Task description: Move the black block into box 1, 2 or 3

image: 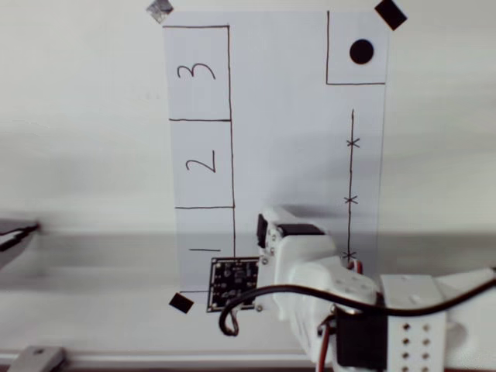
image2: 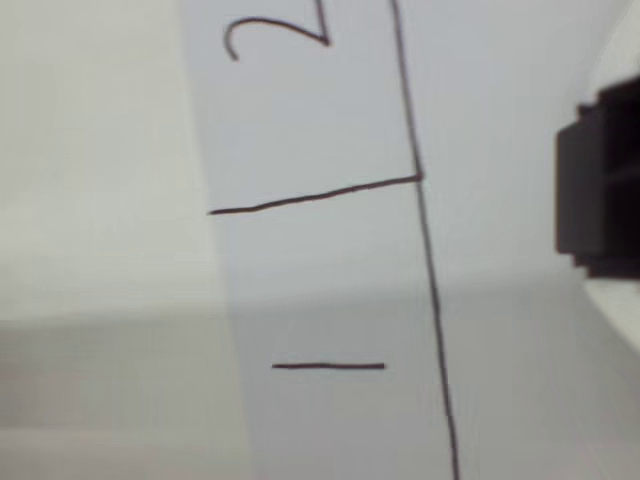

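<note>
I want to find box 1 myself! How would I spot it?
Find the big white paper sheet on the table. Down its left side in the overhead view runs a column of three hand-drawn black-outlined rectangles; box 1 is the bottom one, nearest the white robot arm. Box 2 and box 3 above hold curly digits; it holds one short stroke.

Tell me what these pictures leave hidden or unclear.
- Small matte black cube: wrist view, cut by the right edge, blurred; whether the gripper clamps it is unclear.
- Hand-drawn rectangle marked "1": overhead view, lower part covered by the arm's black circuit board.
- Gripper: its opening cannot be judged.
</note>
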You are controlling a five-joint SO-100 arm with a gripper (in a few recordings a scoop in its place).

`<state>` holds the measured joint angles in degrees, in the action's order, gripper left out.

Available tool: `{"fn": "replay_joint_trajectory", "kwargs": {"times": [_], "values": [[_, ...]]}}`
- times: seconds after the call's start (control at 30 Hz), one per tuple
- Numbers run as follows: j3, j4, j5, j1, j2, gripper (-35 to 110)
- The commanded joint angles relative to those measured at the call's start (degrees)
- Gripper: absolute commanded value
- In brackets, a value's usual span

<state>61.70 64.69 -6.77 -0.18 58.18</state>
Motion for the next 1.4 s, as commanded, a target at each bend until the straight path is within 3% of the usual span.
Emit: {"fn": "replay_joint_trajectory", "kwargs": {"times": [0.0,0.73,1.37], "values": [[-8.35,0.97,-0.7,-0.09,0.0,0],[-27.95,-4.66,-2.37,0.35,-13.8,0],[-32.26,-9.14,-3.52,-0.26,-21.09,1]]}}
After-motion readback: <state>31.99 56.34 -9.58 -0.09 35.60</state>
